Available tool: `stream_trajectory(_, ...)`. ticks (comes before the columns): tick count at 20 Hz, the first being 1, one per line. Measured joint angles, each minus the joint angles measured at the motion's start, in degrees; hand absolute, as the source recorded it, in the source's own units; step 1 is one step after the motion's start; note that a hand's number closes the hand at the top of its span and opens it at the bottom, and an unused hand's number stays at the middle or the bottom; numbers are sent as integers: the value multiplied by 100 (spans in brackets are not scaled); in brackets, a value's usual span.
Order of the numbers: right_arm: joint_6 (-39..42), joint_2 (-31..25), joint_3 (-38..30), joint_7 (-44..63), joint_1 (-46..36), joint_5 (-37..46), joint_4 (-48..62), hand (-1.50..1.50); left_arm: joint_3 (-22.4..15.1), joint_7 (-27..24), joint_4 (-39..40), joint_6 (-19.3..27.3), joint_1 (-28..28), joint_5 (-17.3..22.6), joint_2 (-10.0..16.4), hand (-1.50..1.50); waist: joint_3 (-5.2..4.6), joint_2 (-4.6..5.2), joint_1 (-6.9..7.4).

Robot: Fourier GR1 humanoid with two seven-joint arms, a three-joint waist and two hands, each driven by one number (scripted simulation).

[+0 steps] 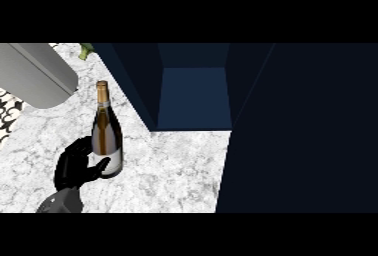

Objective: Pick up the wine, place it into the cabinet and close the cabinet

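Observation:
The wine bottle (106, 131) has a gold-capped neck, amber glass and a pale label low down. It stands on the marble counter (170, 170), just left of the dark blue cabinet (193, 97). My left hand (76, 167) comes in from the lower left and sits against the bottle's lower part. Its fingers curl along the bottle's left side and its thumb lies across the label. The cabinet's inside shows open, and its door (295, 130) swings out as a dark panel filling the right of the view. My right hand does not show.
A large grey rounded body (37, 72) fills the upper left corner, close to the bottle's neck. Beside it a bit of green (87, 50) peeks out. A black and white patterned surface (7, 112) runs along the left edge.

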Motion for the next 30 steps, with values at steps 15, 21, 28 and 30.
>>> stream_trajectory(15, 85, -63, -94, -49, 139, -58, 15, -150, -1268, -939, -1594, 1088, 101, -1234, -785, 150, 8, -22, 50)
stream_trajectory(21, 97, -61, -126, -32, 110, -85, 43, -150, -2161, -107, -2842, 1472, 197, -888, -922, 150, 9, -33, 59)
stream_trajectory(28, 82, 33, -68, -66, 190, -100, 52, -150, -3305, 1217, -4495, 2403, 321, -319, -957, 150, 8, -35, 56)
stream_trajectory(30, 96, -2, -157, -67, 163, -116, 57, -150, -3497, 1659, -4987, 2699, 332, -327, -960, 150, 8, -33, 62)
